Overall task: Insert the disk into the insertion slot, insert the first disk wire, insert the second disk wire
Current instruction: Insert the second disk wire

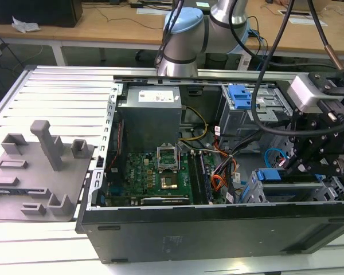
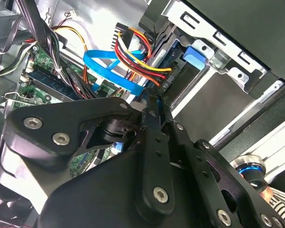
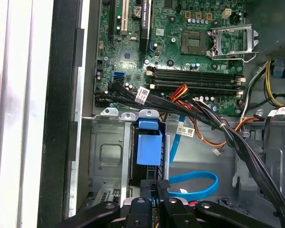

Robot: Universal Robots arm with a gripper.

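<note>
The disk sits inside the insertion slot [image 3: 104, 152], a low grey cage; its blue frame [image 3: 148, 147] [image 1: 268, 175] and handle [image 2: 197, 54] show. A bundle of red, yellow and black wires, the first disk wire [image 2: 142, 61], ends in a dark plug at the disk's rear. The second disk wire [image 3: 194, 183] [image 2: 109, 66], a flat light-blue cable, loops round to my gripper [image 2: 154, 102] [image 3: 156, 183] [image 1: 295, 163]. The fingers are close together around the cable's end, just behind the disk. The plug itself is hidden between them.
The open computer case holds a green motherboard [image 1: 155, 172], a grey power supply [image 1: 149, 114] and a taller bay with a blue latch [image 1: 241, 97]. Thick black cables [image 3: 218, 123] cross beside the cage. A grey fixture plate [image 1: 34, 172] lies at the exterior view's left.
</note>
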